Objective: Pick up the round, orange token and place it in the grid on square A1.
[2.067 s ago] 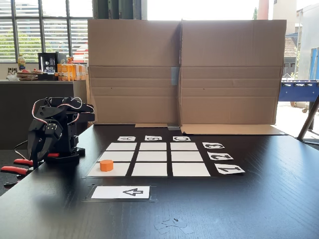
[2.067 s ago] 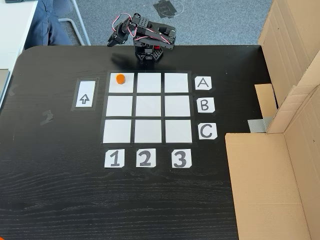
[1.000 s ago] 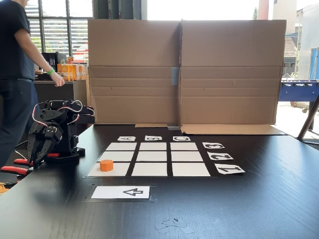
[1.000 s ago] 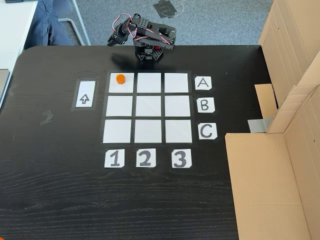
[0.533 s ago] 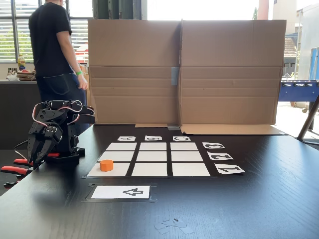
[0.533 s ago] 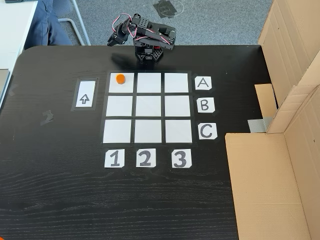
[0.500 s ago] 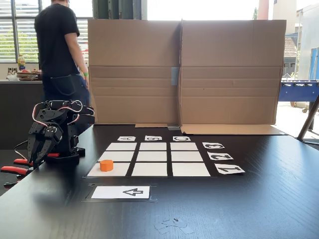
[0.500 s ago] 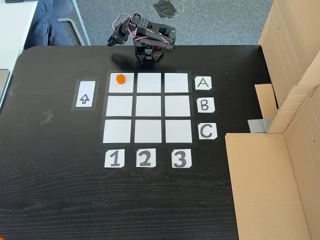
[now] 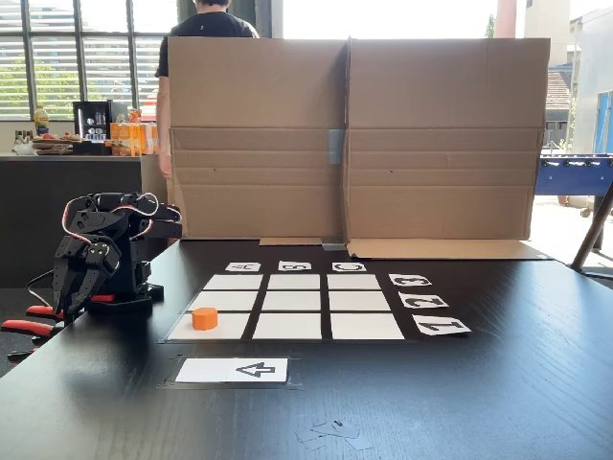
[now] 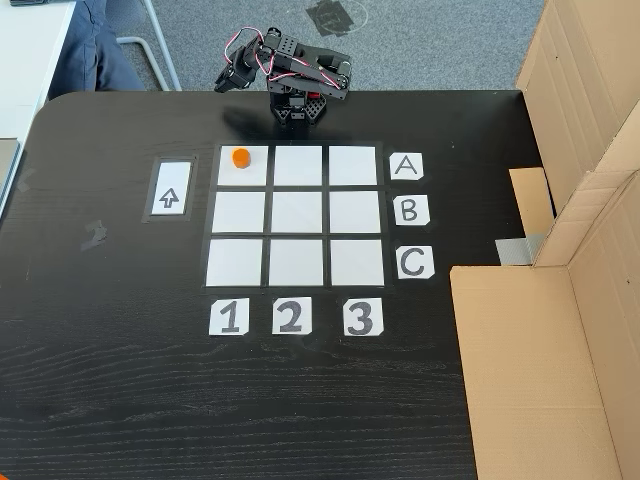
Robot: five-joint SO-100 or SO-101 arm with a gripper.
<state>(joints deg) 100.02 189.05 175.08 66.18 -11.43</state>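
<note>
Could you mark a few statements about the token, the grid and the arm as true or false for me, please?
1. The orange token lies in the grid cell where row A meets column 1. True.
2. The gripper holds the token in its jaws. False: the token sits alone on its white cell, and the arm is folded up beside the grid, apart from it.
3. The arrow card is one of the nine grid cells. False: it lies by itself outside the grid, next to column 1.
4. A cardboard wall stands at the table edge beyond the grid in a fixed view. True.
5. The cell at C3 holds a second token. False: that cell is bare.
</note>
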